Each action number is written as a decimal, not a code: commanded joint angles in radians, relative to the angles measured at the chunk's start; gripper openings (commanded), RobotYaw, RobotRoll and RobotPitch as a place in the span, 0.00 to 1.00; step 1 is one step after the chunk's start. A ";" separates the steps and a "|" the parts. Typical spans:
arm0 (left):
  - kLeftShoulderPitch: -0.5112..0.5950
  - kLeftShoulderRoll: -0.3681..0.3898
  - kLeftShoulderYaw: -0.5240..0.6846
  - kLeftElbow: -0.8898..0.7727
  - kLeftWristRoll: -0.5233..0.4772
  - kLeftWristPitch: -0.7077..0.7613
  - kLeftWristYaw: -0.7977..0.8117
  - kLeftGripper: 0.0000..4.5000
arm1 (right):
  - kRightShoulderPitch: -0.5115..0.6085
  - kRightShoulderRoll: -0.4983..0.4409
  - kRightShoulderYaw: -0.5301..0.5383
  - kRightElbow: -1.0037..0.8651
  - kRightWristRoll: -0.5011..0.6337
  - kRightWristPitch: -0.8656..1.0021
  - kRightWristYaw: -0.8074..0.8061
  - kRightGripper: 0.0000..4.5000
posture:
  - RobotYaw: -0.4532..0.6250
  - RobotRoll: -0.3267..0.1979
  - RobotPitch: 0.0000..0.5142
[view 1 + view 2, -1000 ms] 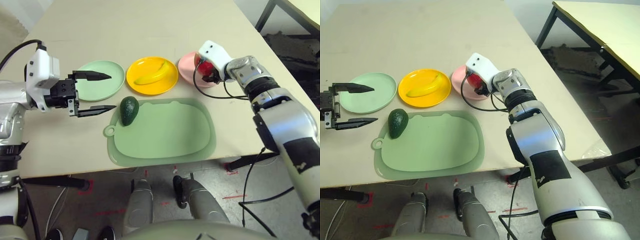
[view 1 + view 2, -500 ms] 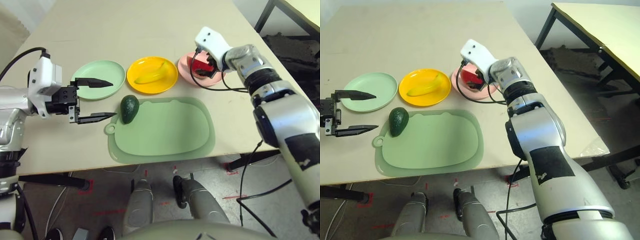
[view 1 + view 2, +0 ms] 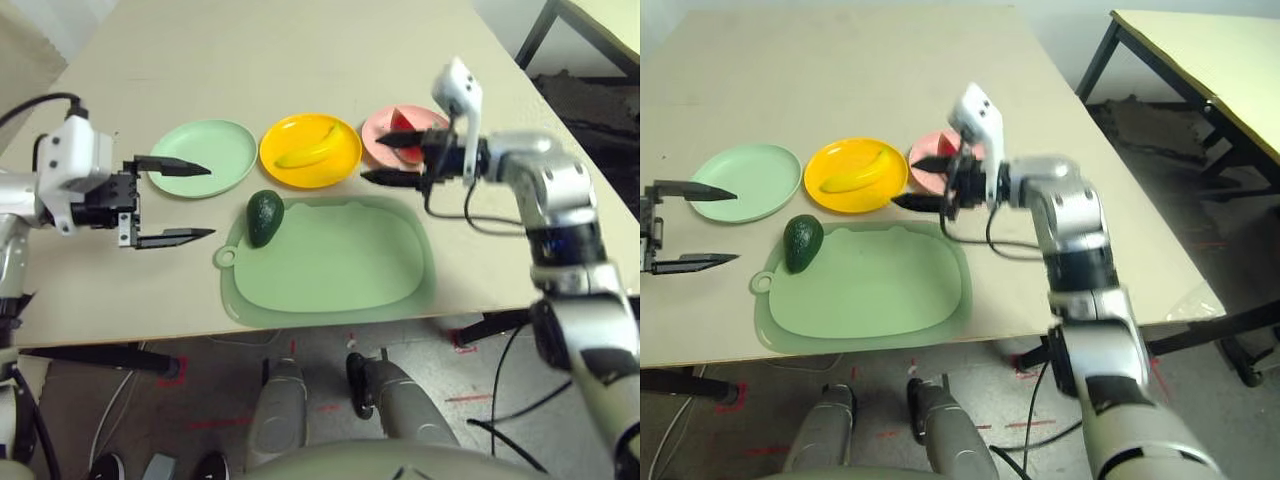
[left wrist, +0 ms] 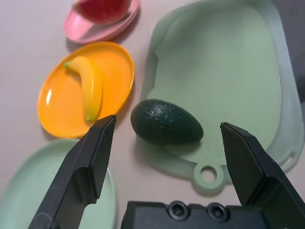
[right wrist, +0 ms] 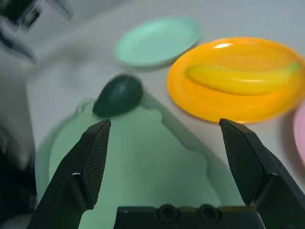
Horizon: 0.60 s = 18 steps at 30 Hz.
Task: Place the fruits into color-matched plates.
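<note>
The dark green avocado [image 3: 262, 217] lies on the left edge of the cutting mat [image 3: 340, 270]. My left gripper [image 3: 210, 201] hovers open just left of it, the avocado [image 4: 167, 122] showing beyond its fingers [image 4: 86, 171]. The yellow banana [image 3: 308, 152] rests in the yellow-orange plate [image 3: 342, 170]. The red watermelon wedge [image 3: 403, 128] sits in the pink plate [image 3: 375, 132]. My right gripper [image 3: 372, 160] is open and holds nothing, in front of the pink plate and pointing left toward the yellow one. The mint green plate [image 3: 215, 150] holds no fruit.
The three plates stand in a row behind the pale green mat. Bare tabletop [image 3: 300, 60] stretches behind the plates and to the left of the mat. The table's front edge runs just below the mat, and a dark table frame [image 3: 1110, 60] stands at the far right.
My right gripper has let go of the watermelon, left it in the pink plate, and drawn back to the front with its fingers spread. The left gripper has barely shifted.
</note>
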 commanded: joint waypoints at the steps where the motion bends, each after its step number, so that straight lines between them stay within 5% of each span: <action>1: -0.020 0.001 -0.028 0.033 0.024 -0.028 -0.030 1.00 | 0.108 0.030 -0.014 -0.054 0.009 -0.218 -0.035 0.99 | 0.48 0.62 0.43; 9: -0.095 -0.002 -0.096 0.141 0.085 -0.135 -0.077 1.00 | 0.308 0.089 0.033 0.160 0.015 -0.932 0.203 0.99 | 0.46 0.62 0.42; 18: -0.217 0.059 -0.346 0.199 0.079 -0.361 -0.077 1.00 | 0.372 0.039 0.129 0.316 0.061 -1.160 0.428 0.99 | 0.46 0.62 0.39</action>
